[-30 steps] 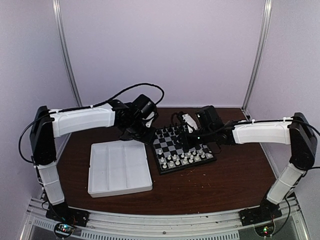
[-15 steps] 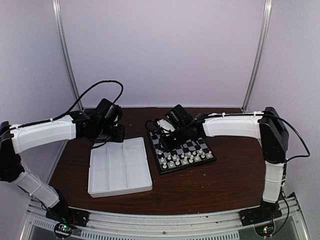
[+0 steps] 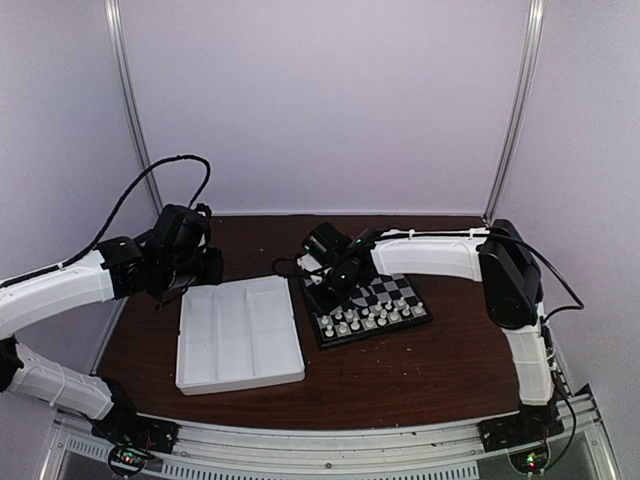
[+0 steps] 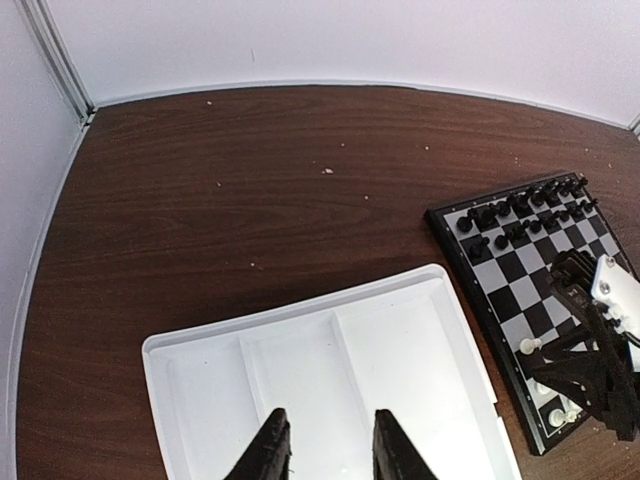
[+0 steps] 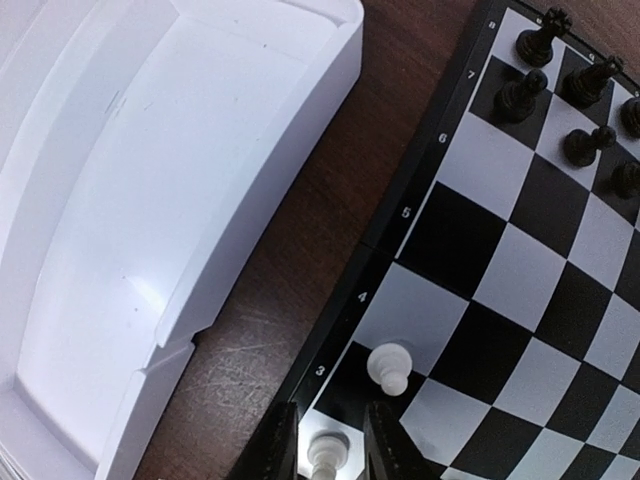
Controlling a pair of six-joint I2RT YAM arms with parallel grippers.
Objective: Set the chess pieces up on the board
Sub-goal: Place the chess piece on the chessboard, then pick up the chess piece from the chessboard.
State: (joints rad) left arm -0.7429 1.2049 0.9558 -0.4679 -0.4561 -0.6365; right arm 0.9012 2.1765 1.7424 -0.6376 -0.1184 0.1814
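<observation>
Hidden bits first. In the right wrist view a tiny white plastic chessman (image 5: pixel 322 458) sits btwn the fingers of the right gripper (image 5: pixel 325 445), cut off by the bottom edge. Only its top shows, so can't tell whether the pads pinch it or just straddle it. In the top view that gripper's black body covers the upper-left part of the small square black-and-pale chequered chessboard (image 3: pixel 385 300), and pieces there are too small to sort. In the left wrist view only the fingertips of the left gripper (image 4: pixel 328 452) show, bottom centre, and the board's lower right corner runs off frame.

Pose: the right arm comes in from the right, forearm about level, wrist tipped down over the board's left edge. A second white pawn (image 5: pixel 390 368) stands upright just up-right of the fingers. Tiny black chessmen (image 5: pixel 527 88) are upper right. Rows of white chessmen (image 3: pixel 365 318) line the board's lower edge. The left arm sweeps in from lower left. Its fingers are narrowly parted over the white compartmented plastic tray (image 3: pixel 240 340), tray floor showing btwn them.

Surface: dark brown wood-grain tabletop (image 4: pixel 250 170) w/ pale specks. The tray is just left of the board, a strip of wood btwn. Pale lilac walls (image 3: pixel 320 100), metal uprights (image 3: pixel 125 110).
</observation>
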